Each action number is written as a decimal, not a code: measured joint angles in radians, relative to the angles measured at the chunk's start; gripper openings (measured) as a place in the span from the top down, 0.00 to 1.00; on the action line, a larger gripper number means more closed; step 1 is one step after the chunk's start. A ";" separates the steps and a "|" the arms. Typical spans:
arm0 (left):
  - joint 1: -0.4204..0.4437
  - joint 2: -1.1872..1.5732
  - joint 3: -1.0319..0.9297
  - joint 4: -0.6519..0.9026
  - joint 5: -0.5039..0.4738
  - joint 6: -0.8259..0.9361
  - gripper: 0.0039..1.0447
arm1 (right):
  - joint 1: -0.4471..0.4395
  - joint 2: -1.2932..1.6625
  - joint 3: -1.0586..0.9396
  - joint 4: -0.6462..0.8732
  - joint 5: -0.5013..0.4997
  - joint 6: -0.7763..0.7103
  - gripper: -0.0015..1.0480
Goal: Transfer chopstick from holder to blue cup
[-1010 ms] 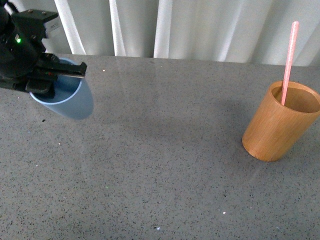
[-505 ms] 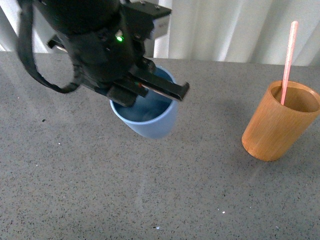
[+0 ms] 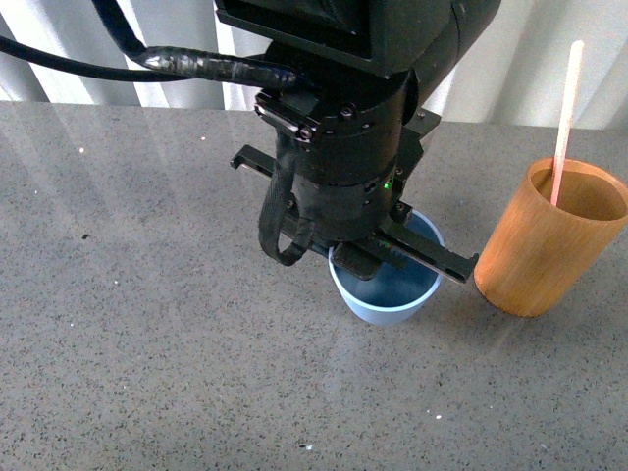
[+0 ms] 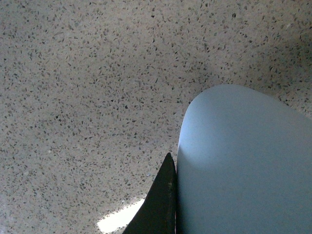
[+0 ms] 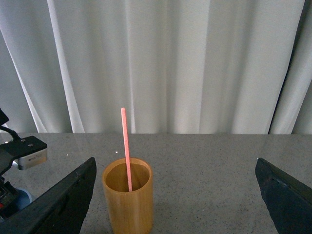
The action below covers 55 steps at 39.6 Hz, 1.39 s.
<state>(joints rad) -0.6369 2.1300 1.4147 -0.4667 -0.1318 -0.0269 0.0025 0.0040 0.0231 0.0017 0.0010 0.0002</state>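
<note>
A: How is the left arm (image 3: 343, 147) set?

B: In the front view it fills the upper middle of the frame and reaches steeply down, wrist pointing at the table (image 3: 147, 324). A black cable (image 3: 196, 67) trails from it toward the upper left.

A: And its tool?

B: The left gripper (image 3: 392, 260) is clamped on the wall of the blue cup (image 3: 388, 294). One finger runs across the cup's mouth toward the right. The left wrist view shows a dark finger (image 4: 163, 204) pressed against the cup's outer side. I cannot tell whether the cup rests on the table or hangs just above it.

A: The other one?

B: The right gripper (image 5: 174, 159) is spread wide and holds nothing. Its two dark fingers frame the scene in the right wrist view.

A: Count the things.

B: One cup, one wooden holder (image 3: 540, 255) and one pink chopstick (image 3: 564, 108).

A: Where is the chopstick?

B: It stands in the holder at the right edge of the front view, leaning on the rim. The cup is just beside the holder, on its left.

A: What stands in the way?

B: The arm hides the far rim of the cup. A white curtain (image 3: 510, 69) hangs behind the table.
</note>
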 joint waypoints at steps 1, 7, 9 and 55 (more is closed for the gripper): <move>0.000 0.002 0.002 0.001 0.000 -0.001 0.97 | 0.000 0.000 0.000 0.000 0.000 0.000 0.10; -0.004 0.035 0.019 0.013 -0.008 -0.001 0.97 | 0.000 0.000 0.000 0.000 0.000 0.000 0.10; -0.003 0.046 0.022 0.016 -0.018 -0.001 0.97 | 0.000 0.000 0.000 0.000 0.000 0.000 0.10; 0.160 -0.137 0.019 0.045 -0.032 0.040 0.06 | 0.000 0.000 0.000 0.000 0.000 0.000 0.10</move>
<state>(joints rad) -0.4767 1.9934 1.4334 -0.4217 -0.1642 0.0132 0.0025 0.0040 0.0231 0.0017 0.0010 0.0002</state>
